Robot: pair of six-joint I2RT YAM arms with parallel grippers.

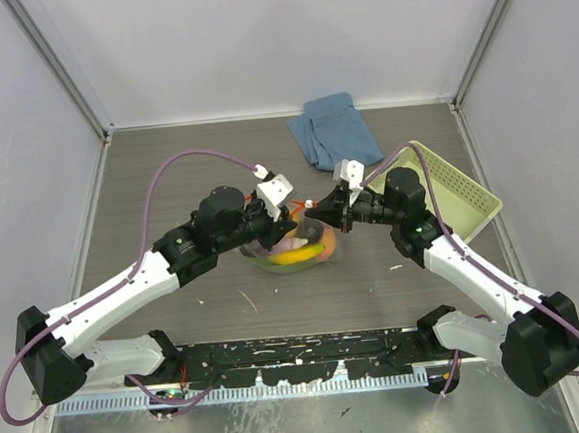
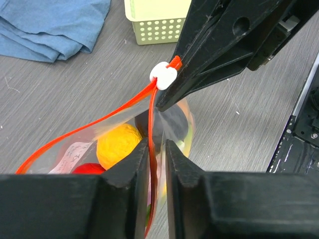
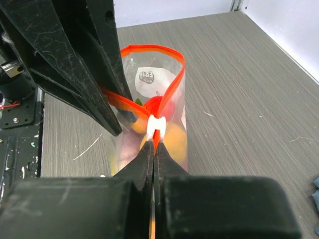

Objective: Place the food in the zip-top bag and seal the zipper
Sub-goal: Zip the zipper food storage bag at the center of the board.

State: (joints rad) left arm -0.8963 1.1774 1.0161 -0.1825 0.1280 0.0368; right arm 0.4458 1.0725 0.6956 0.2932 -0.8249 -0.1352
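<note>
The zip-top bag hangs between both grippers at mid-table with the food inside: an orange-yellow fruit, a red fruit and a dark eggplant. Its zipper gapes open in a loop on one side of the white slider. My right gripper is shut on the zipper's end right behind the slider. My left gripper stands slightly open, with the orange strip and the bag film running through the narrow gap against one finger.
A folded blue cloth lies at the back of the table. The pale yellow-green basket sits to the right, behind the right arm. A black rail runs along the near edge.
</note>
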